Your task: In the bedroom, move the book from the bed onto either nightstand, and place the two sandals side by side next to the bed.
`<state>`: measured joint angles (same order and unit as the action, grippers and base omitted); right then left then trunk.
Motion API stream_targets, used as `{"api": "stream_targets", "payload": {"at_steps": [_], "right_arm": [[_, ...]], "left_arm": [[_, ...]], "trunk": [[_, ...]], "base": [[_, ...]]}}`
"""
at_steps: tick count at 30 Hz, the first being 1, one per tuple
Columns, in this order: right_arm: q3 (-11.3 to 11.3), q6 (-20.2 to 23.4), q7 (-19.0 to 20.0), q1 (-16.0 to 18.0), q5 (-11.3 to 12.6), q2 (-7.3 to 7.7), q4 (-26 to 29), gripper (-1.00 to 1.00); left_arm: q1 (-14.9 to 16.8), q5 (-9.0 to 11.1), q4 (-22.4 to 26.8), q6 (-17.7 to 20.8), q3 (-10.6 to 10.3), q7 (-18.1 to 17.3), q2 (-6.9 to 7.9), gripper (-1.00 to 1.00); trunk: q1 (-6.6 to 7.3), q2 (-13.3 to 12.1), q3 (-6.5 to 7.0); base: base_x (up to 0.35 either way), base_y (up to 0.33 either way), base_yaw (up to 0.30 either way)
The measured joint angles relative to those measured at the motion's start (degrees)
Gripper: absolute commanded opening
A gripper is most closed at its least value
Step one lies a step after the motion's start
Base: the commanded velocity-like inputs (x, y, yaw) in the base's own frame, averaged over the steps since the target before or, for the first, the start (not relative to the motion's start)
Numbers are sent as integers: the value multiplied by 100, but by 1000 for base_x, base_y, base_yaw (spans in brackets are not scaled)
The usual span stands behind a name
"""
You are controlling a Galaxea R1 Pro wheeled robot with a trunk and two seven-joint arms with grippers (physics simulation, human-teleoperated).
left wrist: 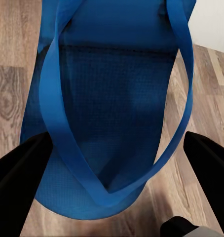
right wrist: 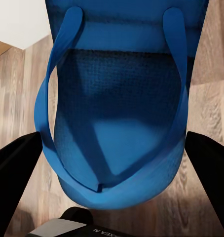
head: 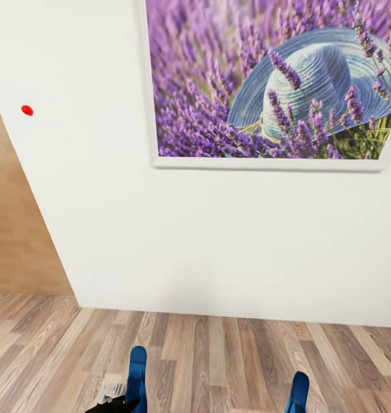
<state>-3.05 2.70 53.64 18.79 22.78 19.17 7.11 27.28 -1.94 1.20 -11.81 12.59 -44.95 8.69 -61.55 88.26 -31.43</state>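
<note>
Head view faces a white wall [head: 218, 241] bearing a lavender picture [head: 270, 80], blocking my way above plank floor [head: 218, 355]. My left gripper [left wrist: 112, 163] clamps one sandal [left wrist: 112, 98]; my right gripper [right wrist: 112, 163] clamps the other sandal [right wrist: 122, 108], both off the floor.

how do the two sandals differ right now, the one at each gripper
In the head view the left sandal shows more of its length than the right sandal, which is cut by the frame edge. The left sandal has dark arm parts beside it; the right has none there. Both are bright blue, strapped, between black fingers over wood floor.
</note>
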Motion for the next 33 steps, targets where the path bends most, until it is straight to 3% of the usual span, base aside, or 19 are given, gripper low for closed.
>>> {"api": "stream_targets", "payload": {"at_steps": [18,33], "right_arm": [[0,0,0,-1,1,-1,1,-100],[0,0,0,0,0,-1,-1,-100]], "left_arm": [[1,0,-1,8,8,-1,7,-100],[0,2,3,3,7,9,0,-100]], "trunk": [[0,0,0],[-3,0,0]], "base": [[299,0,19],[36,0,259]]}}
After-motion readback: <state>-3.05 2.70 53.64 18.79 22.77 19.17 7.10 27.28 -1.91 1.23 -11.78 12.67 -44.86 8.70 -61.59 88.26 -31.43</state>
